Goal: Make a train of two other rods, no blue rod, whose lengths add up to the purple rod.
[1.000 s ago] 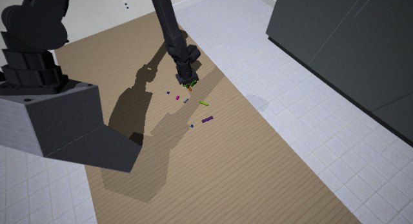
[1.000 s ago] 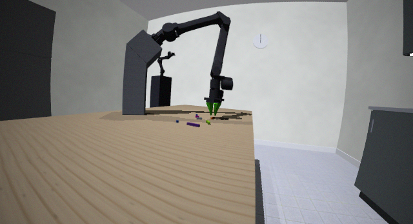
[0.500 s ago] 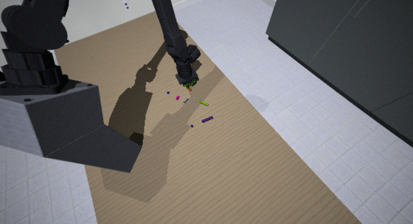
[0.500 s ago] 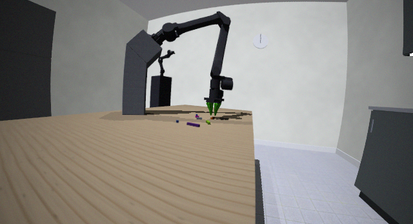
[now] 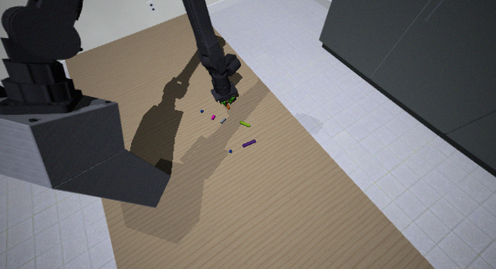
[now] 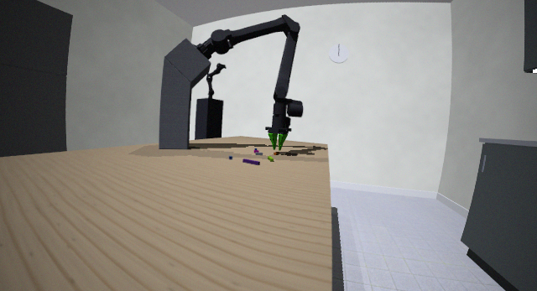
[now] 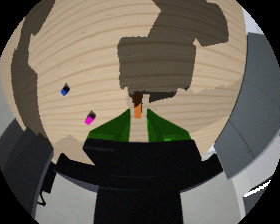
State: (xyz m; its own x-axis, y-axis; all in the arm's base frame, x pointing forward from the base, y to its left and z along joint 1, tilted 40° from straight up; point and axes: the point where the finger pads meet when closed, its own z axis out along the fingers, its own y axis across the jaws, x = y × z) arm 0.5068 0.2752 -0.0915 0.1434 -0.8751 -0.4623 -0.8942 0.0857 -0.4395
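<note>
The black parallel pincer with green fingers point(image 5: 226, 102) points straight down over the short orange rod point(image 5: 228, 105). Its fingers are set to a narrow gap, about rod-wide, and it grips nothing. In the wrist view the rod runs up the middle of that gap, so the jaws are lined across its width, ready to close on its long sides. From the side the rod appears to lie flat on the pale wooden table point(image 5: 271, 207), just under the fingertips.

Orange is a sensible target: its four plus the two of the small magenta rod point(image 5: 213, 117) match the longer purple rod point(image 5: 249, 143). The magenta rod lies near, toward the arm's base. The purple rod lies farther off. The lime rod point(image 5: 244, 124), grey rod point(image 5: 222, 121) and two blue cubes point(image 5: 201, 111) lie scattered about, each apart from the others.
</note>
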